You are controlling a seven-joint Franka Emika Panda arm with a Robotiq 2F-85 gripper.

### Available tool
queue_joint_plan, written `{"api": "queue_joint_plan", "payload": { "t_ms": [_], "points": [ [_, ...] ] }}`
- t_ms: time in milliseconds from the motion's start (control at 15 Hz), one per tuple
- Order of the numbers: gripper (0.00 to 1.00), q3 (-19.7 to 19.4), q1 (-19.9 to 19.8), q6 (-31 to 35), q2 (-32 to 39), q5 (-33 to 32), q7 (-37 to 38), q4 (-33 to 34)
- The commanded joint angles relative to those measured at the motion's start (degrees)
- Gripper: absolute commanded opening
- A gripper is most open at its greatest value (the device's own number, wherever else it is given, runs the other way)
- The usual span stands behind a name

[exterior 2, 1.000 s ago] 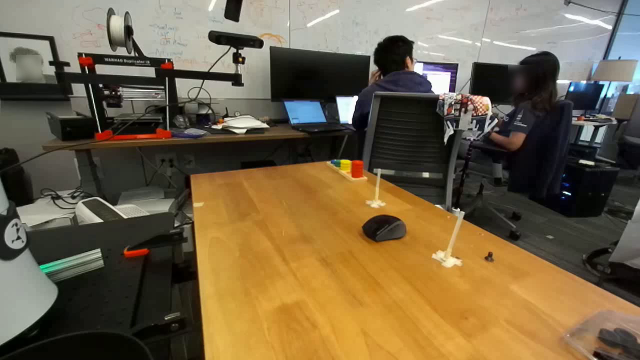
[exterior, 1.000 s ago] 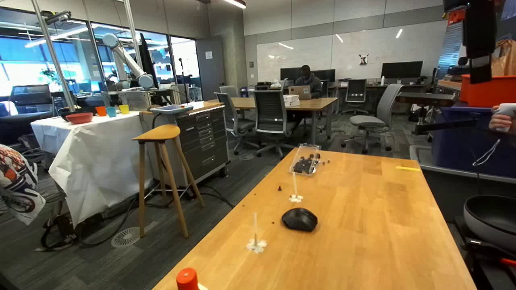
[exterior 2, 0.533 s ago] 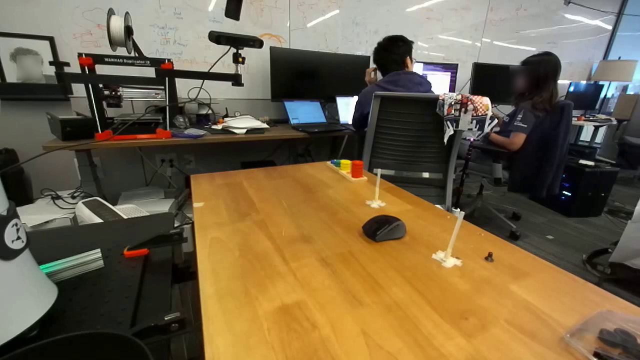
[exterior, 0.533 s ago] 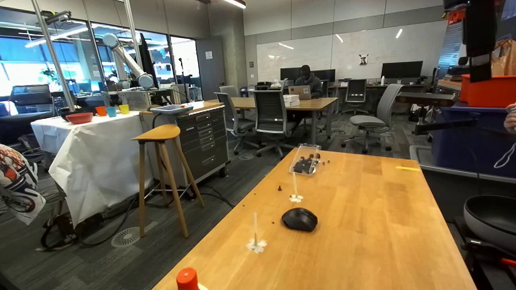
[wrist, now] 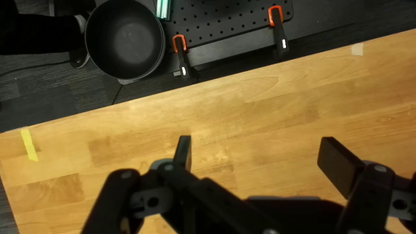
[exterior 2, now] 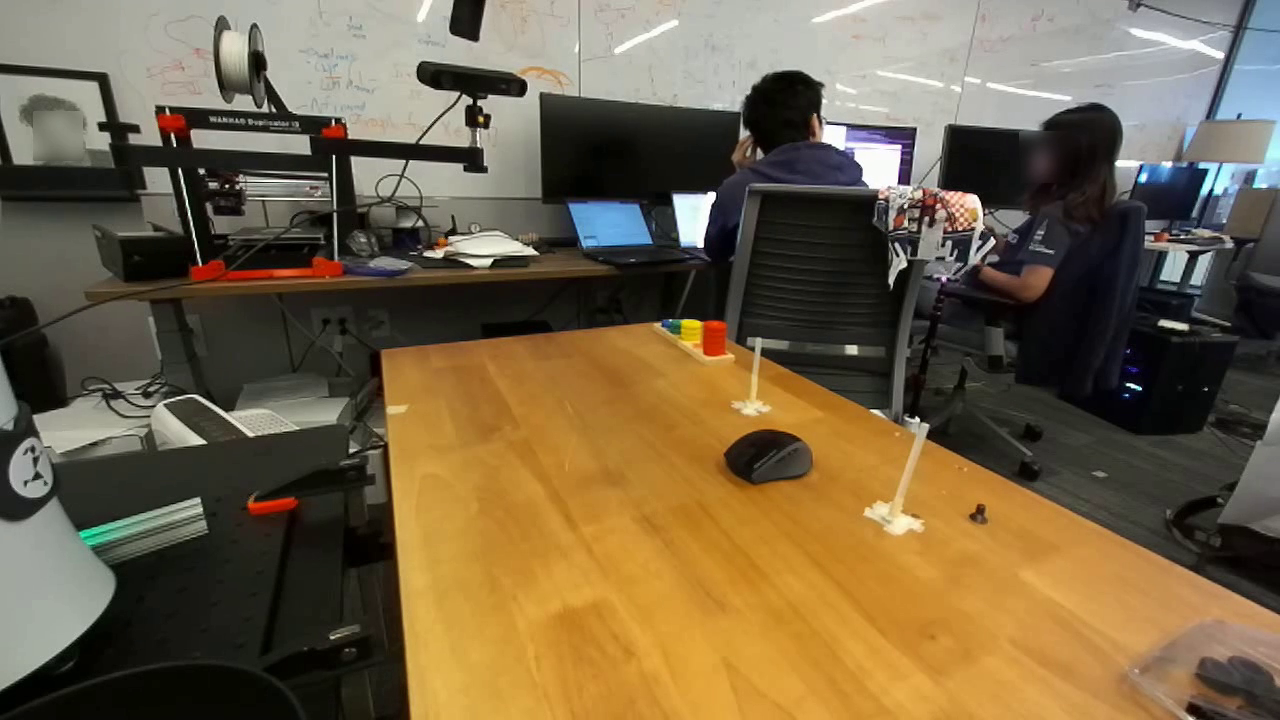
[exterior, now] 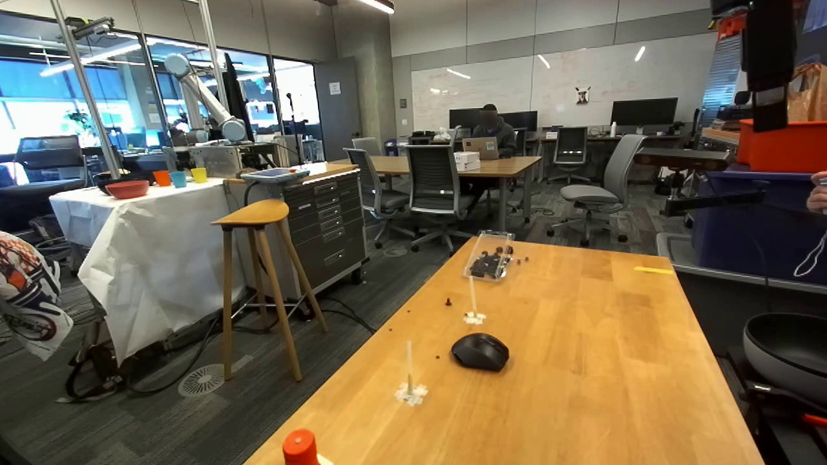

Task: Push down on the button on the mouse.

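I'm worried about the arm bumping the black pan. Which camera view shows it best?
The wrist view: it looks down into the black pan, with nearly its whole outline in frame. Both exterior views show only part of it, cut off by the picture's edge.

- A long wooden table (exterior 2: 560, 520), its top in lighter and darker strips.
- A black mouse (exterior 2: 768, 457) rests on it, in from 1 long edge.
- Nearer that edge, 1 leaning stick (exterior 2: 910, 468) and 1 upright stick (exterior 2: 756, 372) stand on white taped bases (exterior 2: 893, 522); the mouse sits between them, farther in.
- Near the leaning stick, a small dark peg (exterior 2: 978, 514).
- Over at 1 corner, a clear plastic box (exterior: 481, 247).
- Along the opposite long edge, a yellow tape strip (exterior: 654, 270) close to a corner, and a pale tape patch (exterior 2: 397, 409).
- At the end away from the box, a colourful stacking toy (exterior 2: 692, 335).
- A few dark specks (exterior: 437, 357) lie around the sticks.
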Motion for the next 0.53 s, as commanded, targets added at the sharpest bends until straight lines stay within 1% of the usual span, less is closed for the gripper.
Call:
{"api": "queue_joint_plan", "payload": {
  "t_ms": [0,267,467],
  "points": [
    [1.00,-0.2,0.1,0.2,0.3,-0.1,0.0,0.1],
    [1.00,-0.1,-0.7,3.0,2.2,-2.7,1.1,-0.5],
    [1.00,-0.8,-1.7,6.9,4.9,-5.0,2.2,-0.2]
  ]
}}
